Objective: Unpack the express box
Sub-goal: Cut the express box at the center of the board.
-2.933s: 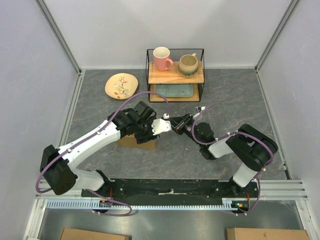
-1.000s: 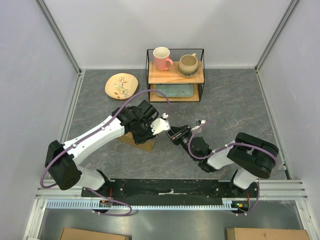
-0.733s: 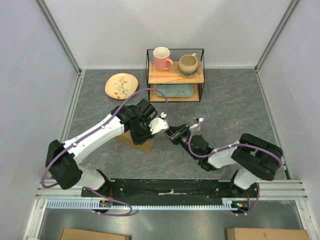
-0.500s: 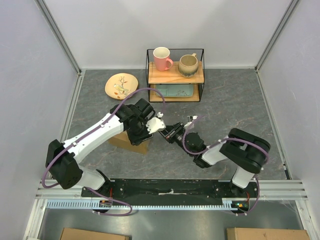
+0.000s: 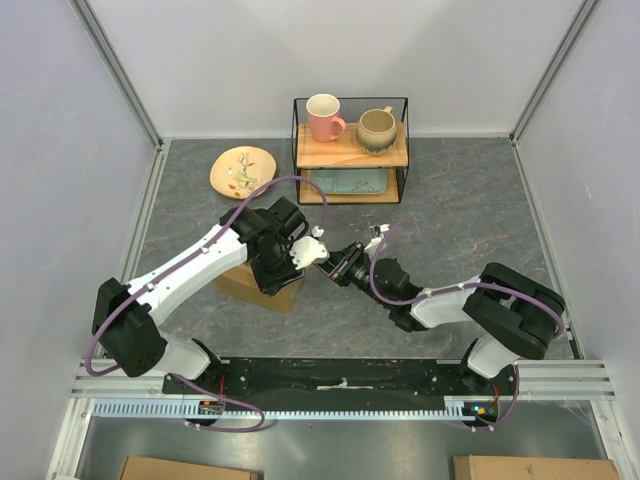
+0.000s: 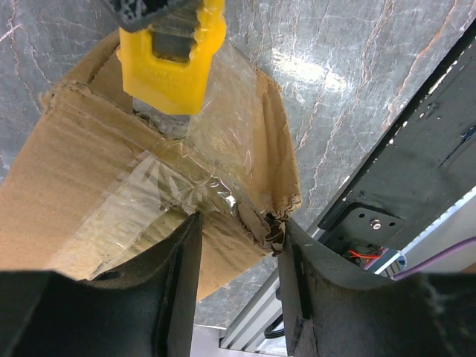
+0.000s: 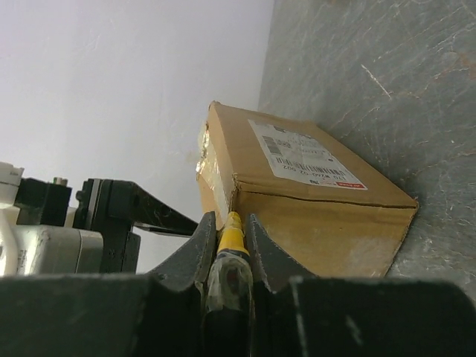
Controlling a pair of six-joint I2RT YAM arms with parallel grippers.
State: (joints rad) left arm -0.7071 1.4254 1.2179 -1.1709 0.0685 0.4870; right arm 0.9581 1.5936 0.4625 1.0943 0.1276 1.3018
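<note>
The express box (image 5: 243, 286), a brown carton, lies on the grey table under my left arm. My left gripper (image 5: 285, 272) is shut on its end. In the left wrist view the fingers (image 6: 186, 253) clamp a torn, taped corner of the express box (image 6: 97, 186). My right gripper (image 5: 342, 264) is shut on a yellow-tipped cutter (image 7: 231, 232). The cutter's tip touches the taped edge of the express box (image 7: 327, 223), below the white label (image 7: 305, 155). The same yellow tool (image 6: 172, 56) shows pressed on the clear tape (image 6: 178, 186) in the left wrist view.
A wire rack (image 5: 350, 150) at the back holds a pink mug (image 5: 323, 117), a beige mug (image 5: 376, 128) and a tray (image 5: 348, 181). A painted plate (image 5: 243, 171) lies to its left. Plain cardboard boxes (image 5: 170, 468) show below the arm rail (image 5: 340, 380).
The left arm has drawn the box a little to the left. The right gripper has followed left with the cutter, staying against the box.
</note>
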